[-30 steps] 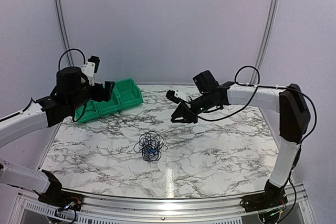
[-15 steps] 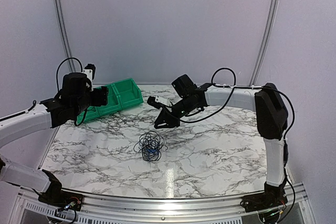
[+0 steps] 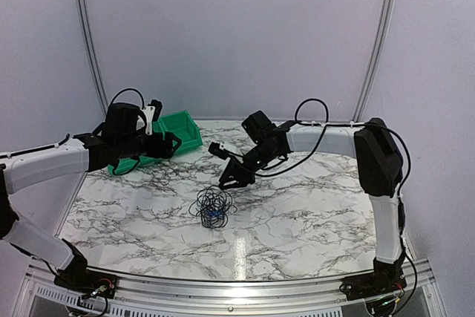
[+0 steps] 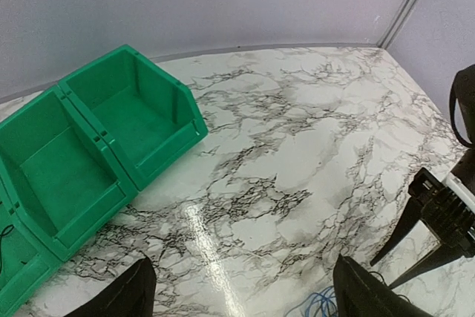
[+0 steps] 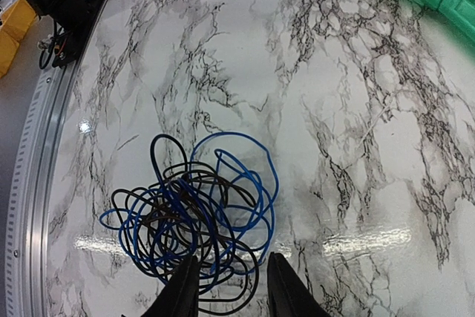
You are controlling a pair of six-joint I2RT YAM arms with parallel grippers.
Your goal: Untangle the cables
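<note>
Right hand (image 5: 232, 261), narrowly parted, hovers above the cables (image 5: 189, 217); left hand (image 4: 245, 269) gapes wide, empty.

A table (image 3: 319, 213) with a white, black-veined marble top stands against plain pale lilac walls (image 3: 237, 35). Two thin metal strips (image 3: 87, 42) curve up the back wall. A metal rail (image 3: 223, 287) edges the near side, and a bright glare (image 3: 239, 252) lies on the marble.

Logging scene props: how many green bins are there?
3, in a row at back left: rightmost bin, middle bin, leftmost bin cut off; more may be hidden.
</note>
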